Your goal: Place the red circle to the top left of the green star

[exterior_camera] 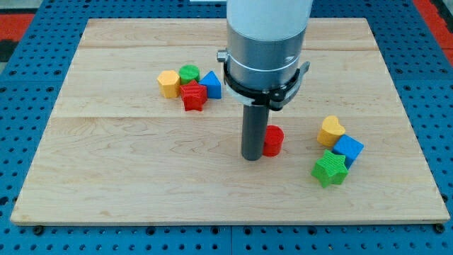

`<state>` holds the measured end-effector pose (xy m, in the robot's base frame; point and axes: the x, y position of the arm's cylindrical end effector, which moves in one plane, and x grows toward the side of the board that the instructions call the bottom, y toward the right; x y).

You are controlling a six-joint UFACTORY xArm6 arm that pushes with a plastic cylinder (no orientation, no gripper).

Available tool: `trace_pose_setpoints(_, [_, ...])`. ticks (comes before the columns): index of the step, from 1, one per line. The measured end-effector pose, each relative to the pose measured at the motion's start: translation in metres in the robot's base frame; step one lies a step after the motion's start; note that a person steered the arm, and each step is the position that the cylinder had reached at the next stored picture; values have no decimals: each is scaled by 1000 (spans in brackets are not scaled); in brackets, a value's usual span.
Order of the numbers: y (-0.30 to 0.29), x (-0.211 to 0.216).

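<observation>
No claw is fitted, so no grip state can be told: my tip (252, 157) is set against the view's left side of the red circle (273, 141), mid-board. The green star (330, 169) is seen well to the view's right, touching a blue block (347, 149) under a yellow heart (330, 130). The push toward the star appears to be under way; a short rightward shove is probably needed, stopped before the yellow heart. Open board (141, 177) lies between; a far cluster, red star (192, 95) included, is clear.
</observation>
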<state>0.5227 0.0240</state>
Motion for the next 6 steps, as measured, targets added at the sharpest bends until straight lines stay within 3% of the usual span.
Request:
trace_pose_setpoints(1, [-61,3])
trace_pose_setpoints(2, [-52,-39])
trace_pose_setpoints(3, [-29,-54])
trace_pose_setpoints(4, [-26,-28])
trace_pose_setpoints(6, [1,-38])
